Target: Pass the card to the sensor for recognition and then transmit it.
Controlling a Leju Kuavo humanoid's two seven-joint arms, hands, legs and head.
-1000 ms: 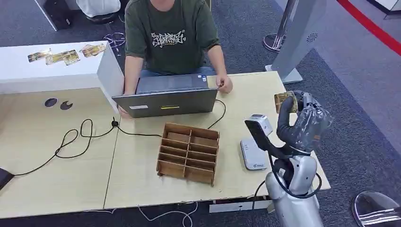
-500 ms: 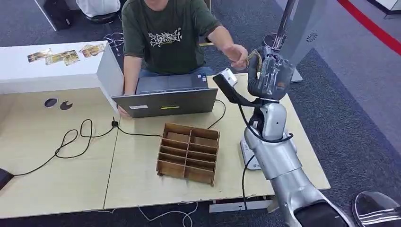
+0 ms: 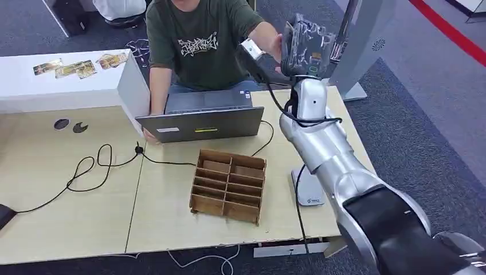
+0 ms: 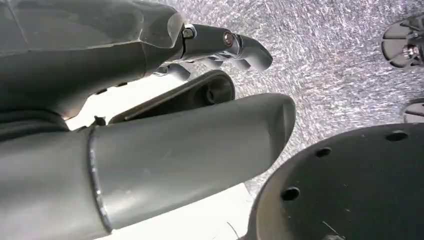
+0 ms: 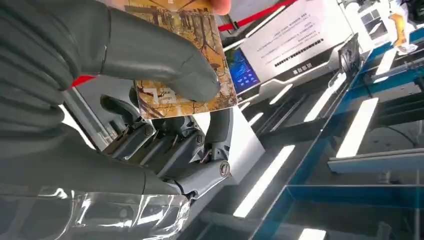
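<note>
Grey carpet lies all around the pale wooden surface [image 3: 74, 195], where a laptop [image 3: 200, 123], a wooden box with slots [image 3: 229, 184] and the white sensor [image 3: 308, 192] sit. My right hand [image 3: 306, 43] is lifted high across the surface, toward a person in a green shirt [image 3: 198, 40]. My thumb [image 5: 155, 55] pinches the card [image 5: 192, 60] against my fingers, and a fingertip of the person touches the card's far edge. My left hand [image 4: 220, 47] hangs low over the carpet, its fingers stretched out with nothing in them.

I think the card could fall if I let go before the person holds it well. It could drop behind the laptop or onto the carpet.

My arm has open room above the surface. A tall grey stand [image 3: 367, 40] is just beside my raised hand, so I should not swing that way.
</note>
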